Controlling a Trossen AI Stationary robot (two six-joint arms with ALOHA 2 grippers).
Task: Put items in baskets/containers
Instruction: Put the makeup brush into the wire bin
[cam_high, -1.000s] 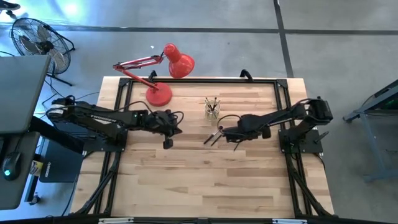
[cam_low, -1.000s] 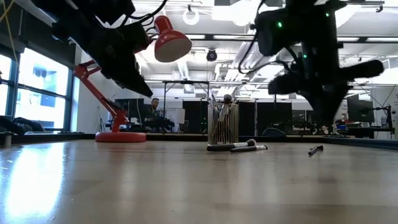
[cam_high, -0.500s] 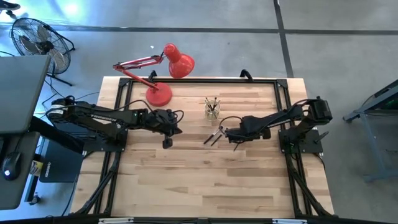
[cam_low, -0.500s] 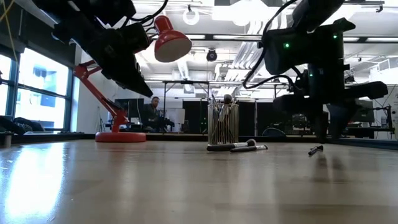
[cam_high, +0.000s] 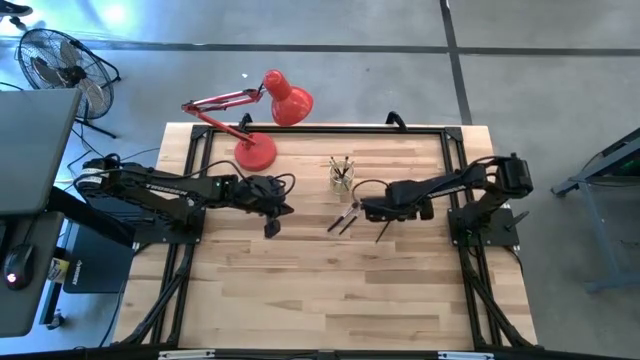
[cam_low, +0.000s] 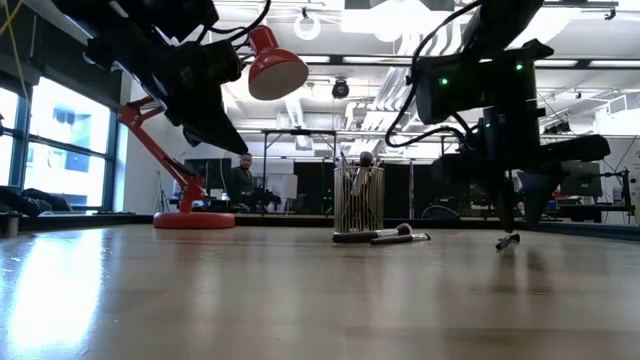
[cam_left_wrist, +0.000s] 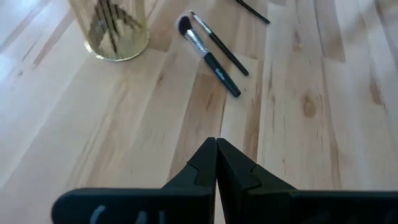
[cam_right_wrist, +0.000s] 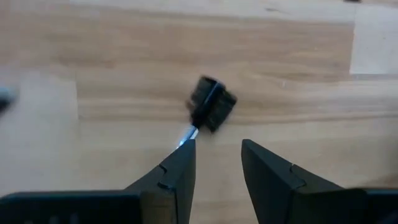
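Pick step: right gripper (cam_right_wrist: 214, 165) sits low over a loose brush (cam_right_wrist: 208, 106) on the table (cam_high: 300, 290), fingers parted with nothing between them, the brush just off one fingertip (cam_right_wrist: 180, 163) rather than centred. The cup (cam_high: 342, 176), already holding several brushes, stands further back, with two more brushes (cam_left_wrist: 211, 50) lying between it and this one; left gripper (cam_left_wrist: 216, 163) waits pinched shut and empty left of the cup. Next, I'd say: shift sideways to straddle the handle, close, lift, carry it to the cup.
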